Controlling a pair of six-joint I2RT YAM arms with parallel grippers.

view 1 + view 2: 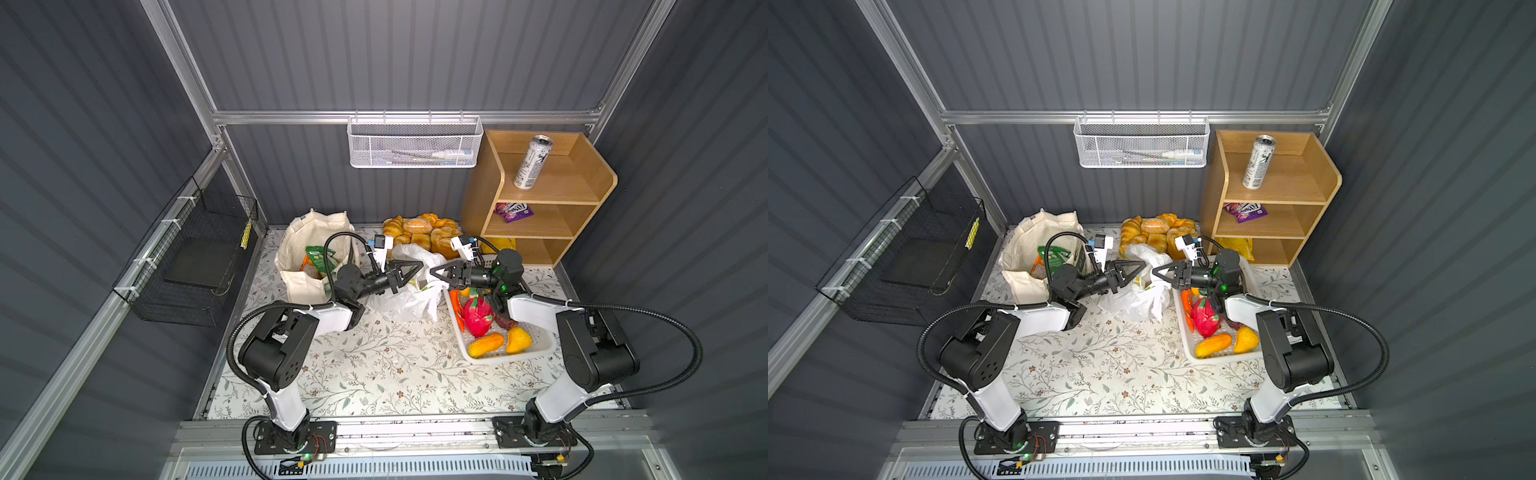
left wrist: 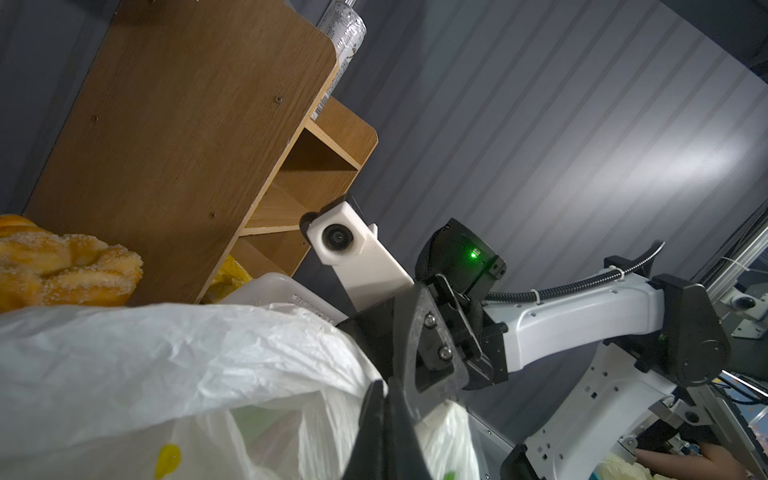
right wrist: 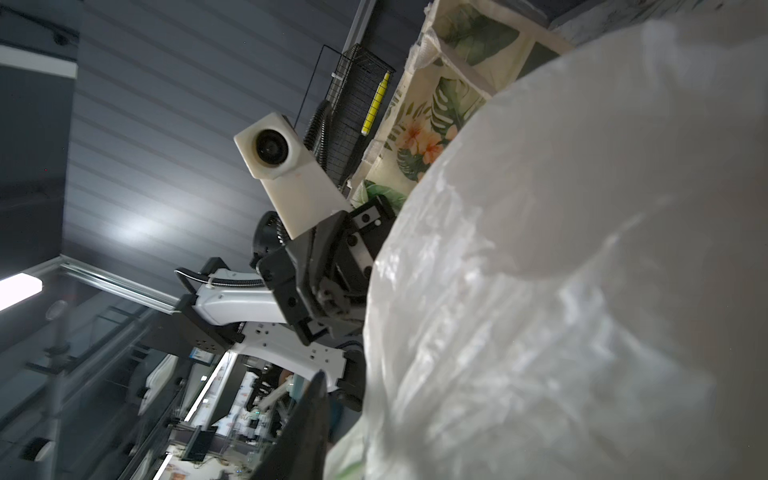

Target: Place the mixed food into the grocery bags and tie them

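The thin white plastic bag (image 1: 409, 301) lies crumpled mid-table between my two grippers. In the left wrist view my left gripper (image 2: 384, 392) is shut, its tips pinching a fold at the bag's (image 2: 174, 365) upper edge. My right gripper (image 1: 433, 273) faces it from the right. One of its fingers (image 3: 309, 419) stands clear of the film, so the jaws are apart; the bag (image 3: 561, 291) hides the other finger. The cream tote (image 1: 305, 253) stands open at the back left with green and orange packets (image 1: 314, 254) inside. A silver can (image 1: 532, 162) stands on the shelf top.
A wooden shelf (image 1: 478, 195) at the back right holds a purple packet (image 1: 513, 211) and a yellow one (image 1: 496, 246). Bread rolls (image 1: 419, 232) lie behind the bag. A white basket (image 1: 538, 347) with dragon fruit (image 1: 478, 318) sits under the right arm. A black wire basket (image 1: 195, 257) hangs at the left.
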